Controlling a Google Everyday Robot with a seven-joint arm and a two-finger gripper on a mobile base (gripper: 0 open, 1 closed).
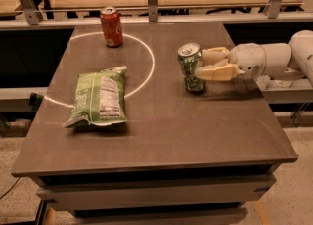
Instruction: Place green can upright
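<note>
The green can (189, 65) is shiny green with a silver pull-tab top. It stands nearly upright, with its base on or just above the dark table (161, 131), right of centre. My gripper (200, 64) reaches in from the right, one pale finger behind the can and one in front. It is shut on the can's right side. My white arm (266, 60) extends off the table's right edge.
A red soda can (111, 26) stands upright at the back left, on a white circle line (146, 75). A flat green chip bag (98, 97) lies left of centre. A railing and desks run behind the table.
</note>
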